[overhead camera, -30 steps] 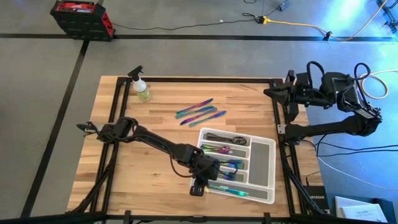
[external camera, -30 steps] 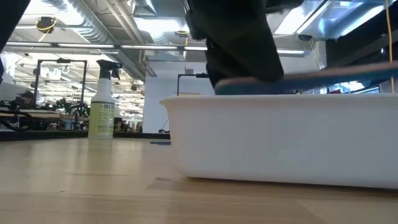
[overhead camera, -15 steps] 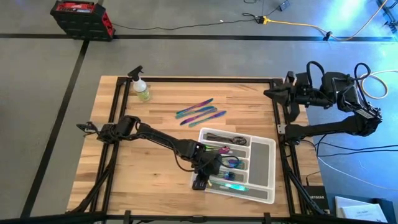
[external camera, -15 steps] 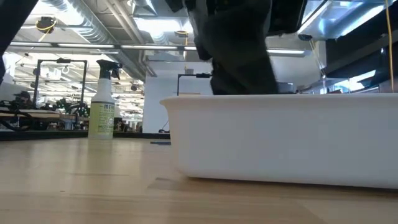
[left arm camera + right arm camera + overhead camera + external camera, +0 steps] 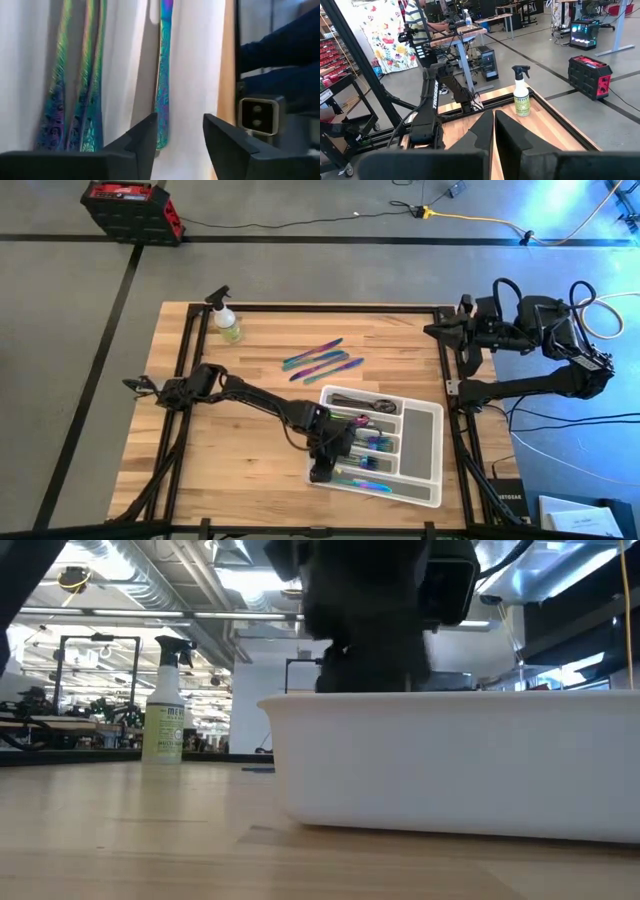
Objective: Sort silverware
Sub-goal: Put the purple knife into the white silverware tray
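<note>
Left hand [image 5: 322,463] spread over tray [image 5: 430,448] holding silverware [image 5: 368,444], nothing pinched, right hand [image 5: 493,131] pressed together over the counter [image 5: 230,430].

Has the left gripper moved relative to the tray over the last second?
Yes. In the high view the left gripper has shifted slightly up the picture, leaving an iridescent piece lying in the nearest compartment.

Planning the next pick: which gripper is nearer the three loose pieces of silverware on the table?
Left. The left gripper is over the tray, just below the loose silverware; the right gripper is parked near the table's right edge.
</note>
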You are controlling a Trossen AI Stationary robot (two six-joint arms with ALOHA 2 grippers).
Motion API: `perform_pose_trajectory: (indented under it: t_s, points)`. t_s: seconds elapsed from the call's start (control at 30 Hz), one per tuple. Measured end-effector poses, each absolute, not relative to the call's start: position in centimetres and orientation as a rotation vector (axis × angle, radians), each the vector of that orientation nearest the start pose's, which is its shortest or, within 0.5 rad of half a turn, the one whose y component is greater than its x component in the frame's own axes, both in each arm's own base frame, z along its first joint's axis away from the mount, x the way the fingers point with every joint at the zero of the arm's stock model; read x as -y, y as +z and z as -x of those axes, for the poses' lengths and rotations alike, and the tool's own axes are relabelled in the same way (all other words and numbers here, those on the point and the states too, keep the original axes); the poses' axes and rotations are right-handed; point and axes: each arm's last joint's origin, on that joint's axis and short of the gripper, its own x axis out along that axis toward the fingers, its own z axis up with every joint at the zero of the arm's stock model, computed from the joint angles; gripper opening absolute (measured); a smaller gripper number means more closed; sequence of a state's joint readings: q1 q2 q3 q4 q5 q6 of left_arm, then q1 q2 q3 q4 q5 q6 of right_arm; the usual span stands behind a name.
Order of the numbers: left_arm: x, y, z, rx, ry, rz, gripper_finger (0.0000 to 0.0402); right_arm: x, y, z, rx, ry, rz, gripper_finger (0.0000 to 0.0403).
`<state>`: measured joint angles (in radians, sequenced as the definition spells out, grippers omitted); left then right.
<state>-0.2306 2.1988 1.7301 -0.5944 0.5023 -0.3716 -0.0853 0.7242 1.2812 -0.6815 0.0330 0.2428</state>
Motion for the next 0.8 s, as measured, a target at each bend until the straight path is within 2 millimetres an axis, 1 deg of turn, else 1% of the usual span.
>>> perform_pose_trajectory:
  t_s: [0.07,0.1,0.2,0.27,0.33,0.43,0.5,0.63,0.73,0.8]
  points:
    - [11.1,19.6,-45.4,-1.149,-0.452,0.513,0.0146,0.9,44.7,-9.4,-0.108,-0.133,-0.254,0.0001]
    - [10.6,20.8,-45.6,-1.109,-0.446,0.521,0.0146,0.9,44.7,-9.4,-0.101,-0.133,-0.264,0.0001]
    - [8.9,24.1,-45.7,-1.004,-0.368,0.500,0.0146,0.9,45.0,-9.4,-0.076,-0.121,-0.291,0.0001]
    - [7.4,26.0,-45.6,-0.930,-0.267,0.448,0.0147,0.9,45.0,-9.4,-0.070,-0.113,-0.292,0.0001]
    - [5.7,27.7,-45.0,-0.869,-0.138,0.388,0.0147,0.8,45.0,-9.4,-0.078,-0.108,-0.294,0.0001]
    - [3.2,29.4,-44.0,-0.836,0.040,0.289,0.0147,0.9,44.7,-9.8,-0.106,-0.108,-0.296,0.0001]
    - [1.4,29.6,-43.5,-0.866,0.101,0.219,0.0147,0.9,44.6,-10.3,-0.118,-0.108,-0.296,0.0001]
    - [-2.2,28.9,-42.6,-0.980,0.141,0.140,0.0147,1.0,44.4,-11.7,-0.145,-0.112,-0.297,0.0001]
    - [-5.1,28.0,-41.8,-1.045,0.177,0.118,0.0147,1.2,43.7,-13.5,-0.212,-0.124,-0.285,0.0001]
    - [-6.9,27.5,-41.3,-1.073,0.192,0.101,0.0146,1.5,43.0,-15.0,-0.268,-0.181,-0.259,0.0001]
